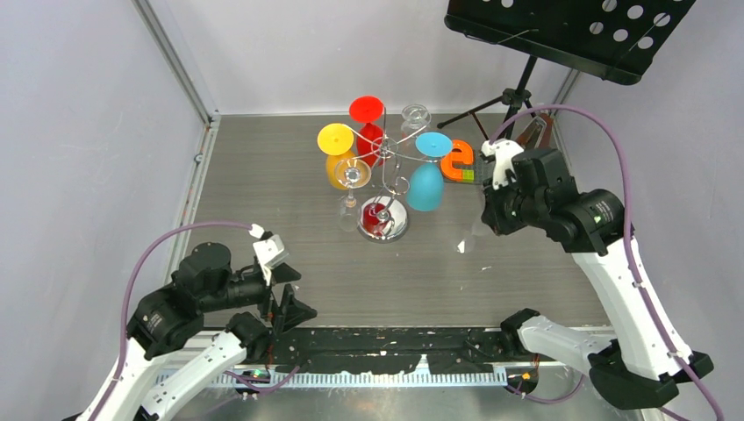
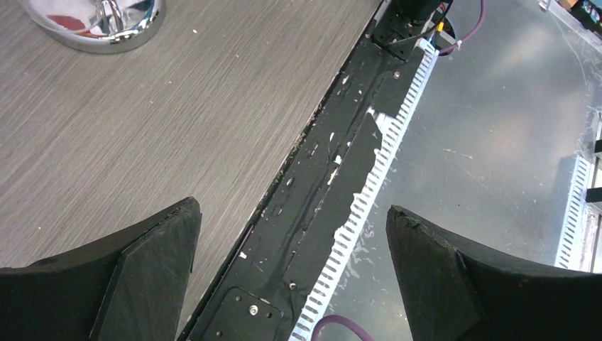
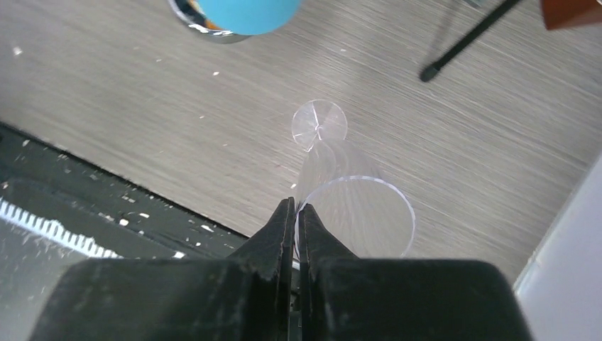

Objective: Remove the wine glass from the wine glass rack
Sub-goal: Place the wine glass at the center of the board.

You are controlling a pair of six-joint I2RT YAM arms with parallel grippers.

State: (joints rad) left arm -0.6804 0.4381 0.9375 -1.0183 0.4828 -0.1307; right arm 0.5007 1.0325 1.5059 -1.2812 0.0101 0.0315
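Clear wine glass [image 3: 351, 213] (thin round rim) pinched by right gripper [image 3: 296, 207].

White-shelled, black-jointed left arm [image 1: 197, 364] and right arm [image 1: 627, 289] trail purple cables [image 1: 570, 108]; left gripper [image 2: 291, 234] has black wedge fingers [image 2: 149, 277].

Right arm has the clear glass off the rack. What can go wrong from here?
1. The right gripper pinches only the thin rim of the clear glass, off to one side; it may swing, slip or crack.
2. Whether its foot touches the table is unclear; opening early could drop or tip it.
3. The blue glass hangs close by on the rack; a sideways move might knock it.
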